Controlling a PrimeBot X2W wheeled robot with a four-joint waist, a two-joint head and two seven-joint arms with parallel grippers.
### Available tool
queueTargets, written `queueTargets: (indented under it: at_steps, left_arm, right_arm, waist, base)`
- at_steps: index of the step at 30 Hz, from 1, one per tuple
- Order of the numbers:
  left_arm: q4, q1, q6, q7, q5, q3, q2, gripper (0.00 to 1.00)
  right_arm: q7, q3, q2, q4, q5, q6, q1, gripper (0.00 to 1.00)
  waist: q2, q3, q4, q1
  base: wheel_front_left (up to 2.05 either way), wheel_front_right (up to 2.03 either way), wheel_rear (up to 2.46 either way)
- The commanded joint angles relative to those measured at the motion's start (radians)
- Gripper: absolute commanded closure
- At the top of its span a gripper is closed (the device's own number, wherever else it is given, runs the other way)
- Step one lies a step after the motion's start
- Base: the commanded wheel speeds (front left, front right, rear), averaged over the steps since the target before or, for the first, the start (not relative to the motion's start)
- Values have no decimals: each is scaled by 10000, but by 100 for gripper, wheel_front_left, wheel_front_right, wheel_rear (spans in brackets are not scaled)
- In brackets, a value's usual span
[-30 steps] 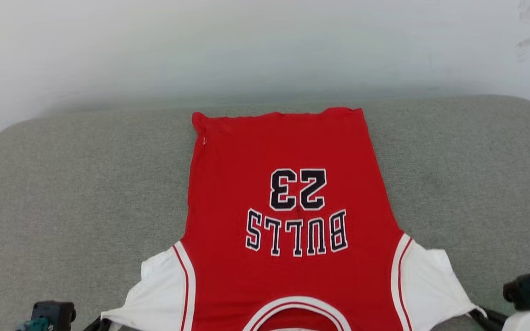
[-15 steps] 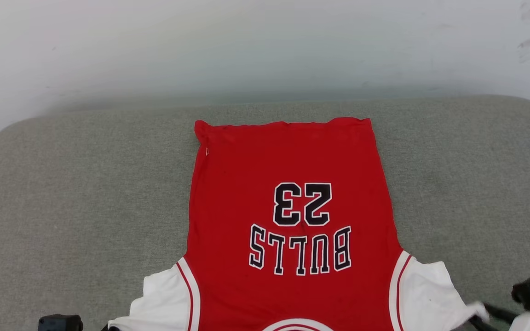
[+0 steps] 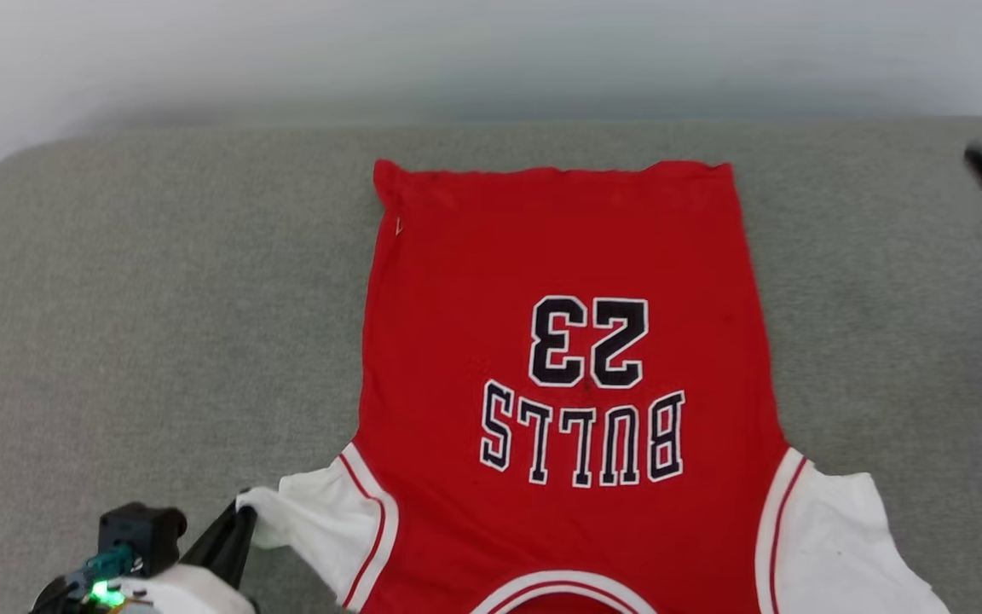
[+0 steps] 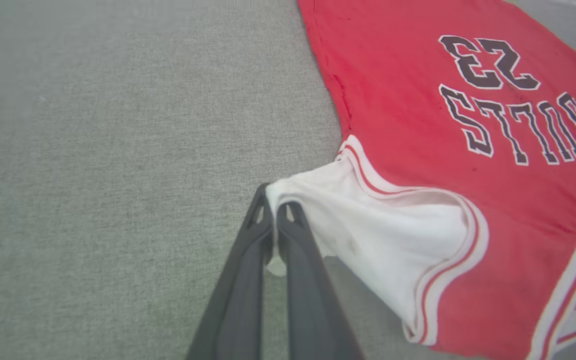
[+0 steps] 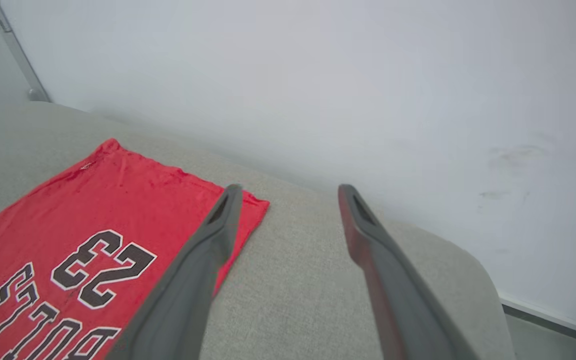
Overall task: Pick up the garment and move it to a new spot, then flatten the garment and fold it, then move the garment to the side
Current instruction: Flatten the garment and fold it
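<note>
Shirt (image 3: 568, 256): flat on the grey cushion (image 3: 158, 298), print side up. Its hem is toward the wall (image 5: 318, 75) and its collar toward the robot, so the long axis runs straight away from it.
Left gripper (image 4: 274, 197): fingers pressed together on the tip of the left white sleeve (image 3: 312, 512).
Right gripper (image 5: 288, 192): spread wide, holding nothing, raised over the cushion's far right.
Change: half a second ago the right gripper sat low at the right sleeve's tip; now it is well apart from it. The left one keeps its pinch.
</note>
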Motion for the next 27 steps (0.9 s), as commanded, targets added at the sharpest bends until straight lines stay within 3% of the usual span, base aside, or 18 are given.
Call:
queueTargets:
  at_steps: [1, 7, 13, 17, 22, 27]
  left_arm:
    - [-21, -155, -7, -28, 43, 60, -73, 100]
    - [-349, -868, 43, -27, 508, 247, -387, 100]
    - [-817, -1273, 161, -27, 1046, 496, -746, 100]
    - [-988, -1539, 166, -29, 1436, 581, -977, 100]
    - [-1189, -1797, 81, -27, 1831, 778, -1310, 100]
    - [-1377, -1938, 32, -27, 2230, 1002, -1631, 100]
  right_arm:
    - [80, -70, 96, -54, -47, -7, -220, 0]
    - [2612, -455, 439, 101, -186, -7, -2613, 0]
    - [6218, 428, 673, 806, 158, -7, -4669, 0]
    - [8016, 1053, 763, 1252, 129, -7, -5703, 0]
    - [9555, 1209, 1078, 2271, -298, -7, -6605, 0]
    - [9982, 842, 1684, 3316, -1027, -7, -7031, 0]
  waist:
    - [0, 382, 283, -1]
    - [0, 1525, 809, -1]
    - [0, 2674, 1296, -1]
    - [0, 3354, 1581, -1]
    - [0, 4084, 1937, -1]
    - [0, 4755, 2228, -1]
  base:
    - [0, 0, 0]
    - [0, 0, 0]
    - [0, 0, 0]
    - [0, 0, 0]
    - [0, 0, 0]
    - [0, 0, 0]
